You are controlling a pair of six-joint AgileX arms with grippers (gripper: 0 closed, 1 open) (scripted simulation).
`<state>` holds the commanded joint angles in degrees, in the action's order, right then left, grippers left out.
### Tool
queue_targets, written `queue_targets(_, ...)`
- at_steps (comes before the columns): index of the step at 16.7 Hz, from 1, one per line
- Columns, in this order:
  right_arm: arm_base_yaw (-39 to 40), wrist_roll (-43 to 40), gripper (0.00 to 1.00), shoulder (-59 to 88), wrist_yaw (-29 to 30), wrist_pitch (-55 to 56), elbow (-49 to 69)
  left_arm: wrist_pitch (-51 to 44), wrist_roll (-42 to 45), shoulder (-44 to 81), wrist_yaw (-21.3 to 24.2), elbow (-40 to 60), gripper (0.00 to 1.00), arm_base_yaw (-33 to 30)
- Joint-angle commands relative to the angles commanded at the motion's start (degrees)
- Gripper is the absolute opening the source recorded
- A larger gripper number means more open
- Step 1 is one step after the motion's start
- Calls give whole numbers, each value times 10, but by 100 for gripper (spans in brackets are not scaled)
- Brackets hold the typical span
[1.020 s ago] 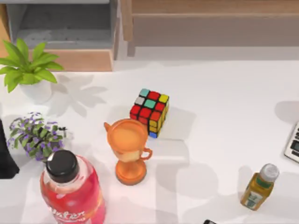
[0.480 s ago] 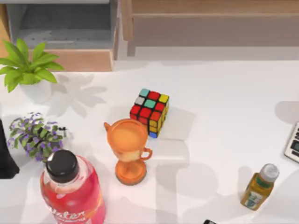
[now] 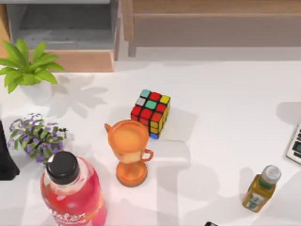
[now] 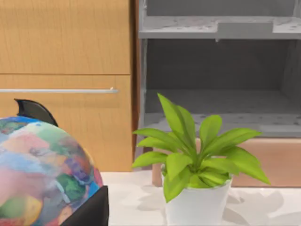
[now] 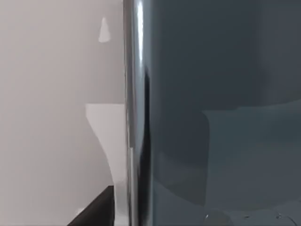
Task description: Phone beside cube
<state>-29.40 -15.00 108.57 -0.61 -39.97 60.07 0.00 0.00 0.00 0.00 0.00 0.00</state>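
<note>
The cube (image 3: 151, 113) stands near the table's middle in the top view, a black-framed puzzle cube with red, teal, yellow and grey stickers. The phone (image 5: 221, 113) looms very close in the right wrist view, its dark grey-teal glossy face and shiny metal rim (image 5: 134, 117) standing upright against the white table. A dark part of my right gripper (image 5: 94, 214) shows just beside that rim. A dark part of my left gripper (image 4: 89, 212) shows in the left wrist view, far from the cube.
An orange cup (image 3: 129, 153) stands just in front of the cube's left side. A pink bottle (image 3: 73, 193), a purple-flowered plant (image 3: 35, 136) and a green potted plant (image 3: 28, 66) fill the left. A juice bottle (image 3: 261, 188) and a keyed device (image 3: 295, 143) are at the right. A painted globe (image 4: 42, 174) is close to the left wrist.
</note>
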Motion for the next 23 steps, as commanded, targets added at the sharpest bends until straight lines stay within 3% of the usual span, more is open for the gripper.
queue_targets(6,0,0,2,0,0,0,0,0,0,0,0,0,100,0)
queue_targets(23,0,-1,0,-35,0,-52,26,0,0,0,0,0,100,0)
